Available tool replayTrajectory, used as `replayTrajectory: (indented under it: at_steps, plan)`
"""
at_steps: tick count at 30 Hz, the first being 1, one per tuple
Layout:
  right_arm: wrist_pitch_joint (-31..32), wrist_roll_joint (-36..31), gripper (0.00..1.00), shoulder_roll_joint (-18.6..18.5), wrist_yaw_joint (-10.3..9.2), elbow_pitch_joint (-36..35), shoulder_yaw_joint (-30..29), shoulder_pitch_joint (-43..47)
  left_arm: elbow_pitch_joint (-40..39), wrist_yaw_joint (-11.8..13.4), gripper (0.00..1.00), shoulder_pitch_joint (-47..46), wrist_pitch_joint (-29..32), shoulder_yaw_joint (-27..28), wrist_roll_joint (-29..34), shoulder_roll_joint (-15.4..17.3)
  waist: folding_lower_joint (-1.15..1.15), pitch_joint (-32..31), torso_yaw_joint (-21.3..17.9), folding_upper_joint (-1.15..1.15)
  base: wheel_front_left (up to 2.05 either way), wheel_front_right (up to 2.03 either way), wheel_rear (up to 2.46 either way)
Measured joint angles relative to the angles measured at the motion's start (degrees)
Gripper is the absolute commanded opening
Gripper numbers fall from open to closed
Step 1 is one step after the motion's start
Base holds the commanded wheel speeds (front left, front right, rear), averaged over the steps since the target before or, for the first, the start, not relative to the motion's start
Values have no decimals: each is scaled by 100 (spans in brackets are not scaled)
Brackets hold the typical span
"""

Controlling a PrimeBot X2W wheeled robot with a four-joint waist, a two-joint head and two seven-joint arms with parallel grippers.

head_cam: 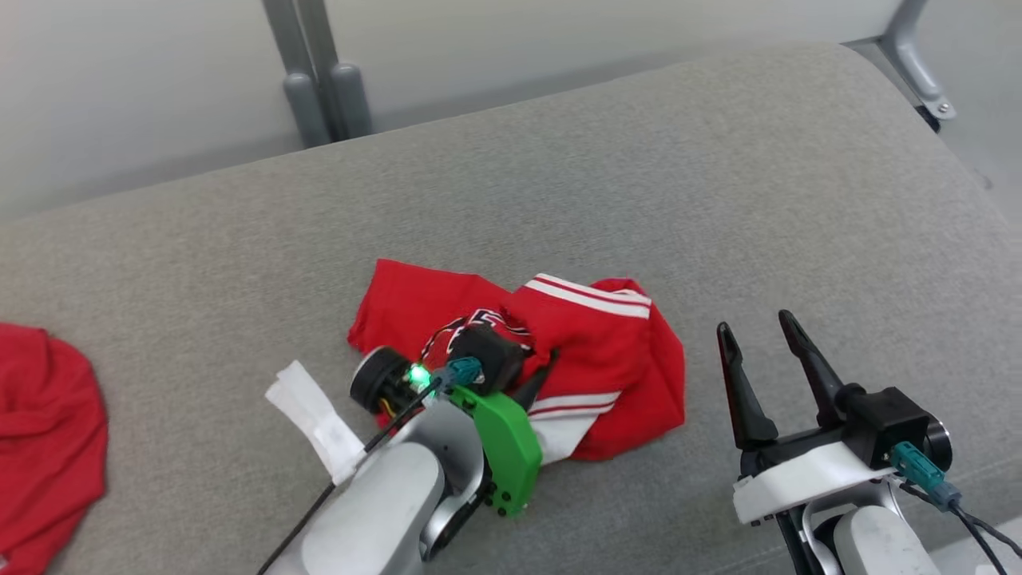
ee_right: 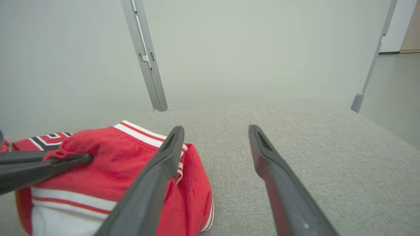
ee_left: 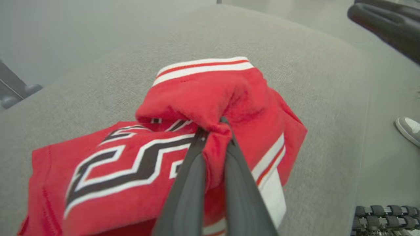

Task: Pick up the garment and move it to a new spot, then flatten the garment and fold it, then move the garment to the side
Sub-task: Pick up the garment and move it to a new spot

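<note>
garment [head_cam: 591, 351] is showing red, with white-and-red striped bands and black figures edged white | table [head_cam: 639, 160] is showing plain grey weave | left pincer [ee_left: 215, 127] and right pincer [head_cam: 754, 322] are showing dark grey | bracket [head_cam: 503, 439] is showing bright green | cloth [head_cam: 40, 431] is showing red | strip [head_cam: 311, 411] is showing white | plug [head_cam: 914, 463] is showing teal

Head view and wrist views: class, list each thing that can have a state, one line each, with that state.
jersey: crumpled on the cushion, one fold pinched
left tool: shut on the jersey
right tool: open, empty
red cloth: bunched, untouched
</note>
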Motion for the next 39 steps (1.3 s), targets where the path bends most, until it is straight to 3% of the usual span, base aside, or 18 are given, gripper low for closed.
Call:
replayTrajectory:
  at_steps: [5, 6, 7, 11, 16, 21, 25, 32, 39]
  plan:
    - [0, 1, 100, 47, 0, 3, -35, 43, 1477, -21, 0, -1, -910, -115, -41, -282, 0, 67, -416, 0, 0, 0, 0]
    - [0, 1, 100, 47, 0, -4, -63, 61, 1633, -21, 67, -26, -1115, -148, -20, -300, 0, 77, -487, 0, 0, 0, 0]
    - [0, -3, 100, 47, 0, -9, -92, 96, 1734, -20, 100, -35, -1333, -148, -48, -324, 0, 83, -549, 0, 0, 0, 0]
    - [0, -47, 100, -70, 0, -53, -271, 296, 1714, 207, 100, 18, -1969, -67, -277, -363, 0, -1, -630, 0, 0, 0, 0]
    - [0, -158, 100, -300, 0, -235, -469, 547, 909, 620, 100, 492, -2210, 336, -426, -355, 0, -134, -505, 0, 0, 0, 0]
    - [0, -215, 100, -505, 0, -482, -714, 793, -323, 1120, 100, 1335, -2236, 988, -113, 101, 0, -312, -157, 0, 0, 0, 0]
    - [0, -250, 100, -544, 0, -538, -717, 862, -565, 1233, 100, 2164, -2243, 1452, 37, 414, 0, -440, 188, 0, 0, 0, 0]
    - [0, -305, 100, -531, 0, -490, -780, 1037, -971, 1088, 100, 2989, -2243, 2403, 553, 526, 0, -622, 708, 0, 0, 0, 0]
    - [0, -361, 100, -404, 0, -433, -887, 1205, -1303, 352, 100, 3464, -2243, 3307, 1102, 388, 0, -806, 1090, 0, 0, 0, 0]
